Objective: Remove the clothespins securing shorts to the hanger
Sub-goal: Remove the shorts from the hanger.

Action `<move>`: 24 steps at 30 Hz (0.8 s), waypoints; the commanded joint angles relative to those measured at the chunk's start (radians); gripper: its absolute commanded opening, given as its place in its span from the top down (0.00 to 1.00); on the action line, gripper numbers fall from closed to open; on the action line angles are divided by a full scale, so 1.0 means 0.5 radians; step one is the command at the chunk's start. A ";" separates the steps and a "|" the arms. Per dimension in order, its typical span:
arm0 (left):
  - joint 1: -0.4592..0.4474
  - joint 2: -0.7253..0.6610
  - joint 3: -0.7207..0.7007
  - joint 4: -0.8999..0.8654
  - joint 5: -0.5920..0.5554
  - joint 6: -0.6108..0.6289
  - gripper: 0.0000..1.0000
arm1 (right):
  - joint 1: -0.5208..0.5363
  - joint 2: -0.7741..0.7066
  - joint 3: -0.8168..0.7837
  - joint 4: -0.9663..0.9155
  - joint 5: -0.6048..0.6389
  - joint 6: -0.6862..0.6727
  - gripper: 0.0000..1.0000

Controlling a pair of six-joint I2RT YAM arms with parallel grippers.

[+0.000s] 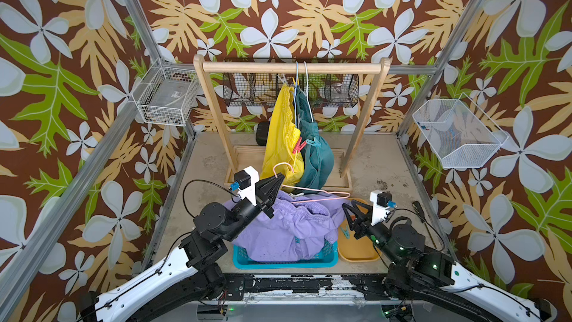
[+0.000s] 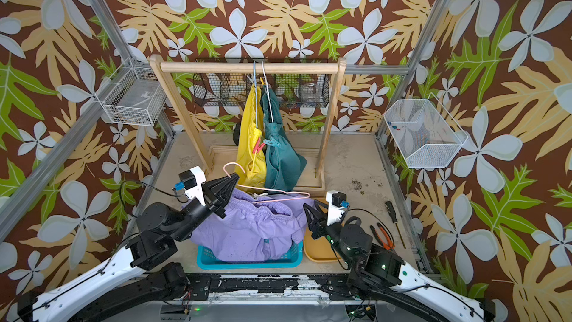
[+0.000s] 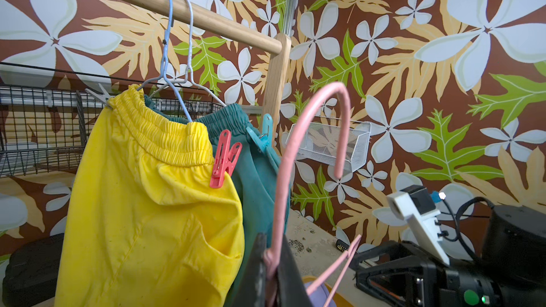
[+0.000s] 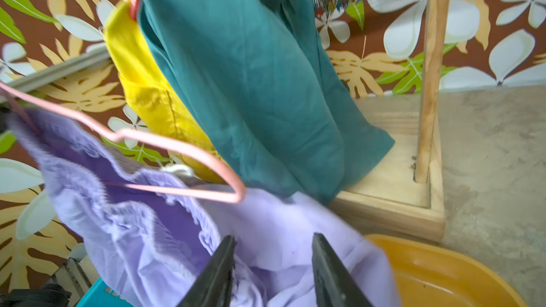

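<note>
My left gripper is shut on the neck of a pink hanger over the lilac shorts, which are heaped in a blue basket. My right gripper stands open over the orange tray, beside the lilac fabric, with nothing between its fingers. A teal clothespin lies in the orange tray. On the rack hang yellow shorts with a red clothespin and teal shorts with a light blue clothespin.
The wooden rack stands at the back with a black wire basket behind it. White wire baskets hang on both side walls. Orange-handled pliers and a screwdriver lie at the right.
</note>
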 commanded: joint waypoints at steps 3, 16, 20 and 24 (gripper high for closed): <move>0.000 0.072 0.076 -0.040 0.141 0.105 1.00 | 0.001 -0.184 0.127 0.032 -0.017 -0.354 0.51; -0.001 0.158 0.142 -0.135 0.472 0.112 1.00 | 0.001 0.282 0.351 0.397 -0.832 -1.174 0.46; 0.000 0.155 0.132 -0.136 0.543 0.084 1.00 | 0.001 0.469 0.517 0.300 -0.969 -1.260 0.46; -0.001 0.146 0.124 -0.140 0.557 0.086 1.00 | 0.001 0.655 0.668 0.135 -0.987 -1.326 0.46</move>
